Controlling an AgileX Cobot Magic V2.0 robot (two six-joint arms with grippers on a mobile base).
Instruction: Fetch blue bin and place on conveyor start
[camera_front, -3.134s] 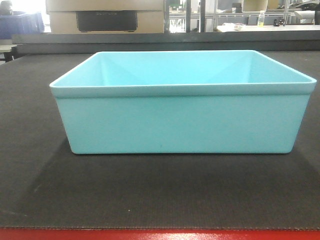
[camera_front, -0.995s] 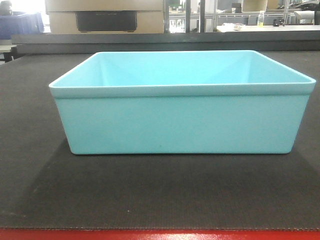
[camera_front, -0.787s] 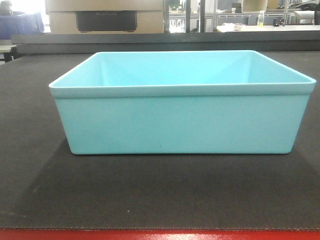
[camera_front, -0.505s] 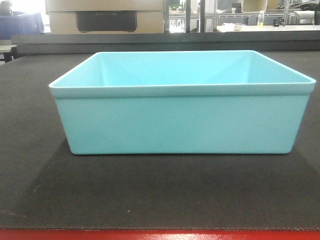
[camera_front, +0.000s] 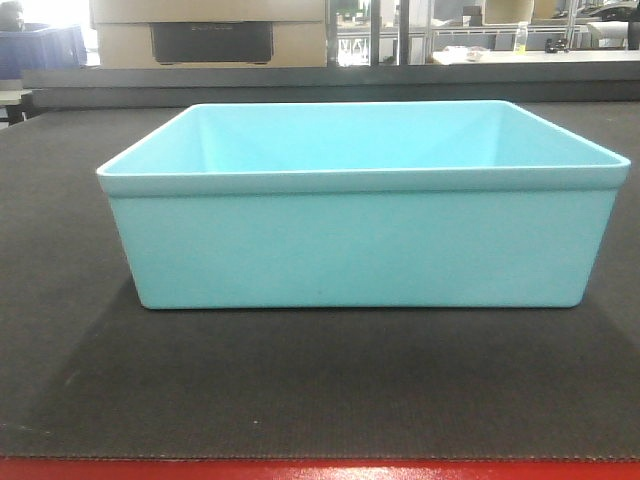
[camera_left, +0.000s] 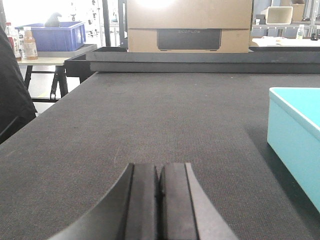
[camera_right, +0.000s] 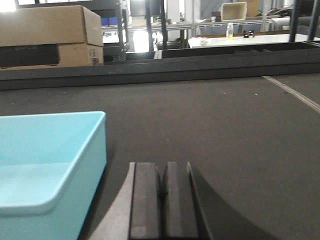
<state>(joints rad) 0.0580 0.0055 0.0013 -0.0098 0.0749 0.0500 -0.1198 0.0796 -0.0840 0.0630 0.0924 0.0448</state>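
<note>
Sits flat and upright on the broad matte black woven conveyor belt (camera_front: 320, 390), this wide, shallow, light aqua-blue plastic bin (camera_front: 365, 240) with smooth walls and a thin rolled rim, long side square to the front camera and just behind the red strip (camera_front: 320, 470) along the belt's near edge. Looks, by that placement, already delivered to the conveyor start, with nothing touching it. Flanked on both sides rather than gripped: left gripper (camera_left: 159, 200) low over the belt beside the bin's left end wall, right gripper (camera_right: 162, 200) low beside the right end wall, each apart from the plastic. Both pairs of dark pads pressed together with only a thin seam between, holding nothing. Probably parked this way after letting go, or lined up level with the walls for a squeeze from both ends; impossible to tell which from these views. Empty inside as far as visible, though the floor near the front wall stays hidden behind that wall in the front view. Cut off in each wrist view: only part of the bin, and only the finger ends. Absent from the front view altogether: both arms. Behind the belt, a brown cardboard box (camera_left: 189, 25) with a dark panel whose lettering is too faint to read, a dark royal-blue crate (camera_left: 52, 36) on a side table, and bottles too small to identify.
</note>
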